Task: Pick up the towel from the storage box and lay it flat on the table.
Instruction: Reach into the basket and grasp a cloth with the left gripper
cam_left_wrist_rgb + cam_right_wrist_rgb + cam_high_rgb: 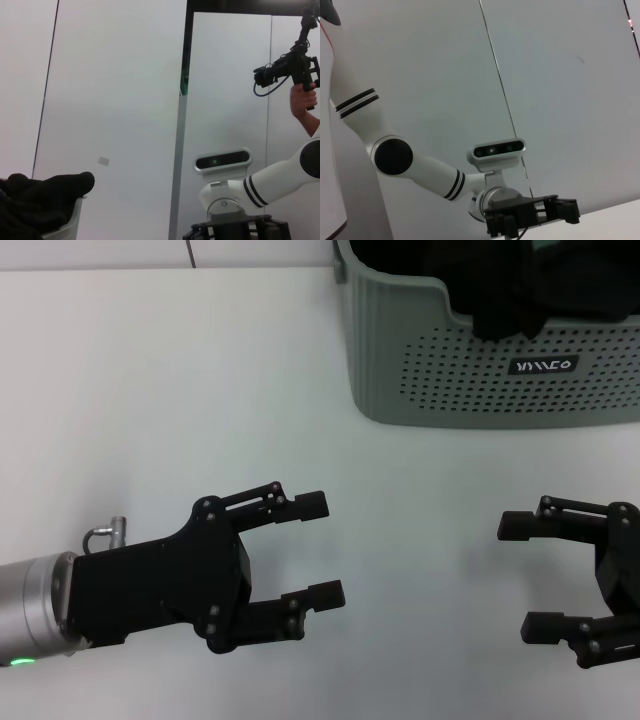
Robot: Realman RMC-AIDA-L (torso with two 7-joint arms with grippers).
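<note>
The storage box (490,370), pale grey-green with dotted sides and a white logo, stands on the white table (180,390) at the far right. Dark cloth (510,300) fills it and hangs over its front rim. It looks black, and I cannot tell whether it is the towel. In the left wrist view the same dark cloth (45,200) bulges over the box rim (72,222). My left gripper (320,548) hovers open over the near table, empty. My right gripper (523,577) is open and empty too, in front of the box.
Bare white tabletop lies between the grippers and the box and stretches to the left. A person's hand holding a camera rig (295,70) shows high in the left wrist view. A wall stands behind the table.
</note>
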